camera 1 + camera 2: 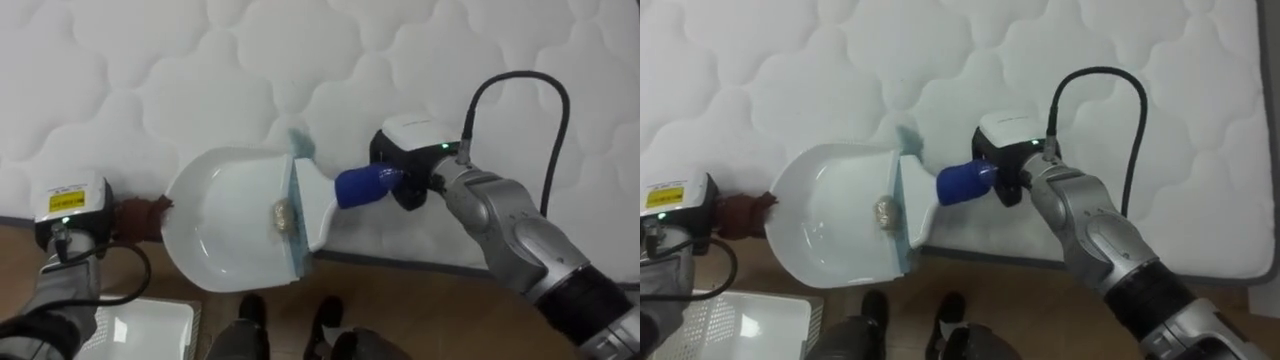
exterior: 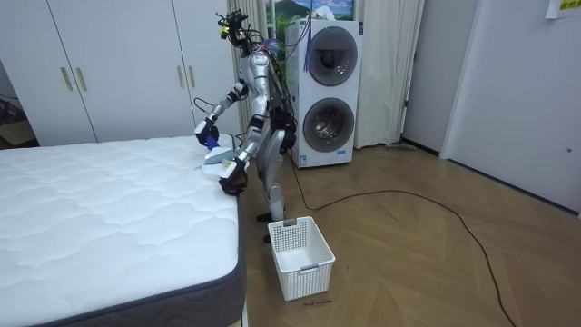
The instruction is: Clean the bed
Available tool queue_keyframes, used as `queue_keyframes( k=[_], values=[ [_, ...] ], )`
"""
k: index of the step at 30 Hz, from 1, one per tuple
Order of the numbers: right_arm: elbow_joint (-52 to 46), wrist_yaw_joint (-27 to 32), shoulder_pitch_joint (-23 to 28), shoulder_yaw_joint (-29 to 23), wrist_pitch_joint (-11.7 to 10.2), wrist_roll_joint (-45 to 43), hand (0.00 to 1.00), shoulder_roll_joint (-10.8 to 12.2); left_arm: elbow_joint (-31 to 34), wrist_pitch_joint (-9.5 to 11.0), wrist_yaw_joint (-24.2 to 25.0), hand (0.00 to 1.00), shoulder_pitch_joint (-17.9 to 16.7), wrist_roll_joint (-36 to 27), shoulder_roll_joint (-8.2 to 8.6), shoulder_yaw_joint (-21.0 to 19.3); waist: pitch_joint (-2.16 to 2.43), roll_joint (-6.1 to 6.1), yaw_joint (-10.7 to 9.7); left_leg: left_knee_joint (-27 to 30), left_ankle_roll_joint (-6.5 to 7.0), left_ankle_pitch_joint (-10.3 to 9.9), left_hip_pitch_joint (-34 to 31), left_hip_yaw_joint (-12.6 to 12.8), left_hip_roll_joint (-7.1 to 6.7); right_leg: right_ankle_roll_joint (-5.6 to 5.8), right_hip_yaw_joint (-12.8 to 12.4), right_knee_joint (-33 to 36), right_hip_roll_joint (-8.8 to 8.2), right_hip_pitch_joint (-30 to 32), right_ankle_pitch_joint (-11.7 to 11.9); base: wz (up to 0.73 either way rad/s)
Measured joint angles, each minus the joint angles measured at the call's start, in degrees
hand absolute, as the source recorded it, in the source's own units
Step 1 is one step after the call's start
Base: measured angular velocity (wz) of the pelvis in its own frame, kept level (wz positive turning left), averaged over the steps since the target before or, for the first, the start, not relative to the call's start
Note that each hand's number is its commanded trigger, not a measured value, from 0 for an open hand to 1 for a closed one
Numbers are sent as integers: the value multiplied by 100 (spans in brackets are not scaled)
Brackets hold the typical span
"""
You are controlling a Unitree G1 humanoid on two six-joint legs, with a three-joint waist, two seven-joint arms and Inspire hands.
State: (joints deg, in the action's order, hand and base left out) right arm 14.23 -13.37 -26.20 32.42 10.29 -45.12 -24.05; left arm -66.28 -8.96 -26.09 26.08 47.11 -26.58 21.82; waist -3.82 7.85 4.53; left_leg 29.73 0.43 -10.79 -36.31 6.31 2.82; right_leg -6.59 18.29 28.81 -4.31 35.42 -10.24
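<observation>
Sweeping crumb (image 1: 284,213) into dustpan (image 1: 215,225) at mattress (image 1: 450,60) edge: R hand (image 1: 410,185) curled round brush (image 1: 320,200), L hand (image 1: 95,215) grip can't tell; keep pan snug to edge.

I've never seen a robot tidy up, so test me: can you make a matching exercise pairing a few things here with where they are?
Things:
1 dustpan
2 brush
3 small scrap
4 white basket

Places:
A on the floor beside the mattress
B inside the dustpan
C held in the right robot hand
D at the mattress edge

Pairs: 1-D, 2-C, 3-B, 4-A
</observation>
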Motion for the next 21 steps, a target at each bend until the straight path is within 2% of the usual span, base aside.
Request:
queue_keyframes(
  k=[8, 13, 17, 19, 21],
  values=[
    [-44, -6, -74, -36, -1, 1, 100, 21, -18, -1, -68, 100, -18, 12, 76, -71, 3, -3, -8, 11, 28, 16, -19, -17, -64, 32, -4, 114, -75, 53, -25, 2],
    [-43, -87, -131, -159, -31, 32, 100, 149, -7, -29, -120, 100, -73, 195, 130, -288, 8, -16, -5, 27, 29, 17, -13, -2, -60, 12, -18, 165, -78, 68, -39, 0],
    [-44, -130, -134, -281, -44, 265, 100, 220, -10, -39, -124, 100, -99, 254, 175, -365, 11, -86, 2, 32, 29, 18, 2, 0, -62, 12, -26, 179, -83, 57, -40, 0],
    [-44, -127, -128, -281, -89, 468, 100, 252, -13, -40, -140, 100, -127, 247, 211, -365, 18, -127, -3, 30, 31, 19, 8, 0, -67, 12, -26, 182, -88, 52, -40, 0],
    [-57, -112, -127, -227, -248, 718, 100, 394, -23, -41, -167, 100, -146, 237, 289, -360, 21, -163, 16, 13, 34, 22, 16, 5, -71, 13, -40, 182, -88, 62, -42, 0]
  ],
)
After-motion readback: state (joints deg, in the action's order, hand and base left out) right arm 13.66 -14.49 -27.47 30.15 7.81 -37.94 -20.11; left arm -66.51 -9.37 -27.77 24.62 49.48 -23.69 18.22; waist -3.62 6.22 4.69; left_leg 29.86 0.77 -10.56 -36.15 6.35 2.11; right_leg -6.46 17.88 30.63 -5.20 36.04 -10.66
